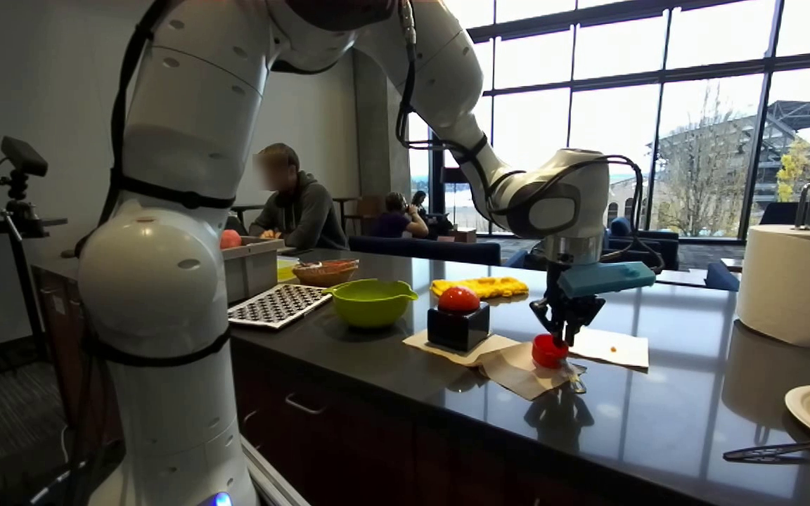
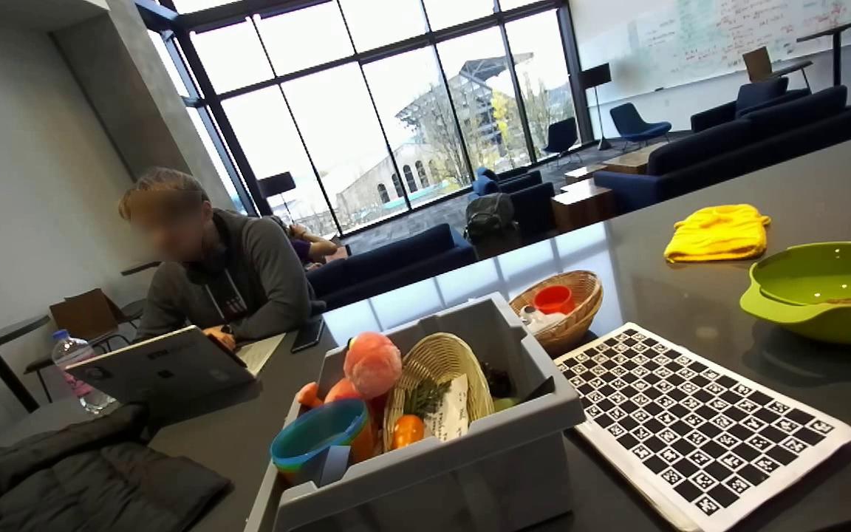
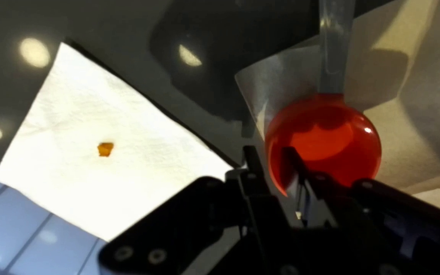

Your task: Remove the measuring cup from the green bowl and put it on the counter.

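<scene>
The measuring cup has a red bowl and a clear handle. It sits at the edge of a brown napkin on the counter in an exterior view (image 1: 548, 351) and shows in the wrist view (image 3: 330, 133). My gripper (image 1: 564, 339) is over the cup's rim, pointing down. In the wrist view the gripper (image 3: 270, 154) has one finger inside the cup and one outside, with a gap around the wall, so it is open. The green bowl stands apart from the cup in an exterior view (image 1: 370, 309) (image 2: 824, 318). Some brown stuff lies in it.
A black box with a red dome button (image 1: 459, 320) stands between bowl and cup. A white napkin (image 3: 101, 126) with an orange crumb lies beside the cup. A paper towel roll (image 1: 799, 288), a yellow cloth (image 1: 482, 287), a checkered board (image 2: 699, 428) and a grey bin (image 2: 440, 480) stand around.
</scene>
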`<state>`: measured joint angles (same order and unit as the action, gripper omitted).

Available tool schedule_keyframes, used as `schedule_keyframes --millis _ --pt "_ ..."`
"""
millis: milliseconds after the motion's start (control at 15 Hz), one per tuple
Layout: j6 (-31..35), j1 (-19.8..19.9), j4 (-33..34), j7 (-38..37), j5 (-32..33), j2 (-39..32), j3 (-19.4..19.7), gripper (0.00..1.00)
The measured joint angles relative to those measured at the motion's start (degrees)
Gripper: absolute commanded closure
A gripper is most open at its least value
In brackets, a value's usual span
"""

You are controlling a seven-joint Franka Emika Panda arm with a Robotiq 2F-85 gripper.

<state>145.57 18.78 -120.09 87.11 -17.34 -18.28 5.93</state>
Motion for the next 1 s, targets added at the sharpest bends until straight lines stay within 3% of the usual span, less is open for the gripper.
schedule_keyframes --millis 400,533,1000 --pt "-0.4 -0.2 1.0 0.0 0.7 0.9 -1.1 0.04" --pt "-0.9 -0.6 1.0 0.0 2.7 2.6 -1.2 0.00" --pt "-6.7 -2.1 1.3 0.0 10.1 12.7 -0.7 0.00"
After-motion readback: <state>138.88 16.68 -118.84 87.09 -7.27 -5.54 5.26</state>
